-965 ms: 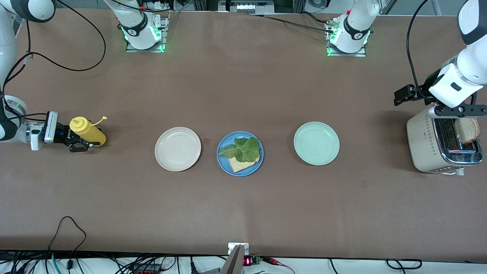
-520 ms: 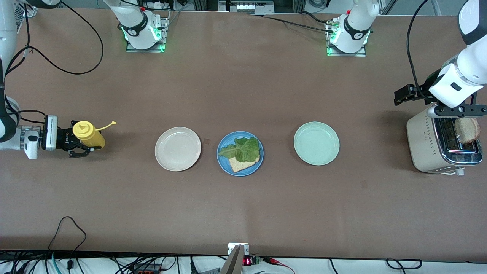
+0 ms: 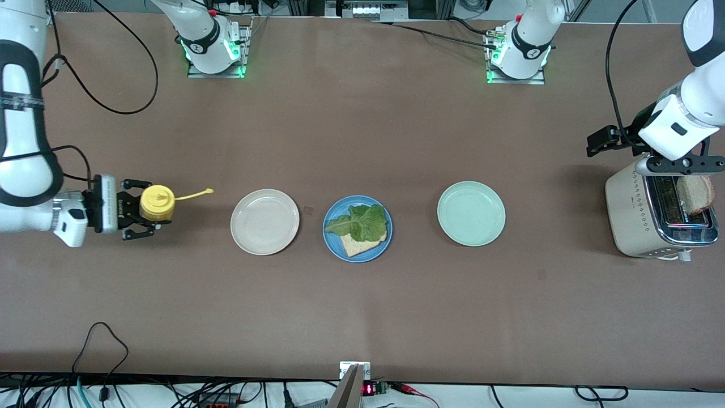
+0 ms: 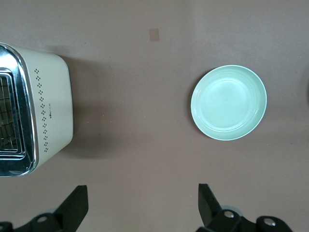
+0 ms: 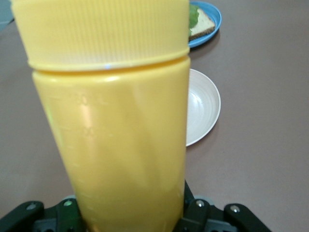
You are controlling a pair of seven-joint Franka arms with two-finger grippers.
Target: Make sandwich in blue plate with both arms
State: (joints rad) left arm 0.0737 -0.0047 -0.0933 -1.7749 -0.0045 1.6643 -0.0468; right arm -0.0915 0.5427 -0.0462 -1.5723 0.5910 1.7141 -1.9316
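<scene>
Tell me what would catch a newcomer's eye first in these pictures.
The yellow squeeze bottle stands out, shut in the right gripper over the table's right-arm end. Next comes the blue plate mid-table, with a bread slice under green lettuce. The left gripper hangs open by the cream toaster, where another slice sticks up.

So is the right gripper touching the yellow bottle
Touching. In the right wrist view the right gripper has its fingers clamped against the yellow bottle.

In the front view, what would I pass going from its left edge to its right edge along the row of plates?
Right claw gripping the yellow squeeze bottle → cream plate → blue plate with bread and lettuce → mint-green plate → toaster.
</scene>
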